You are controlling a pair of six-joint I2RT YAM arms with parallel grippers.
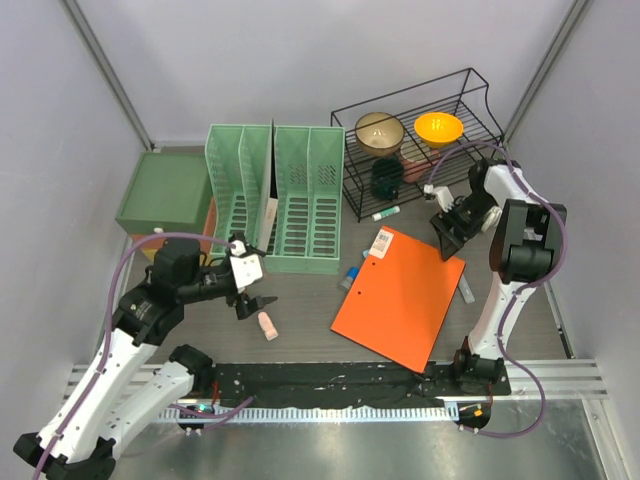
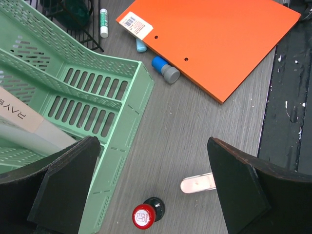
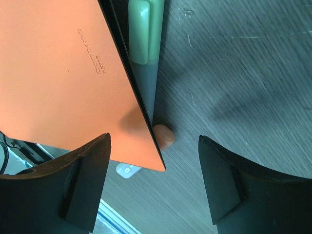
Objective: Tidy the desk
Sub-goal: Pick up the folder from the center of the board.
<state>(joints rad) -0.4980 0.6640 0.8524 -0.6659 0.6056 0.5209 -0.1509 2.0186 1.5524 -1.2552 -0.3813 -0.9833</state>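
Observation:
The desk (image 1: 310, 340) is a dark wood-grain top. An orange folder (image 1: 400, 295) lies flat on it, right of centre. My right gripper (image 1: 450, 232) hovers open over the folder's far right corner (image 3: 158, 163), which shows between the fingers (image 3: 83, 180) without touching them. A green-and-grey highlighter (image 3: 146, 48) and a small pink piece (image 3: 164, 135) lie along the folder's edge. My left gripper (image 2: 153, 187) is open above bare desk beside the green file rack (image 2: 73, 97). Below it stand a red-topped stamp (image 2: 145, 214) and a pink eraser (image 2: 197, 184).
A green file rack stands at the back, a green box (image 1: 165, 190) left of it. A black wire rack (image 1: 420, 140) holds bowls at the back right. A glue stick (image 1: 385, 213) and a blue marker (image 2: 163, 68) lie near the folder.

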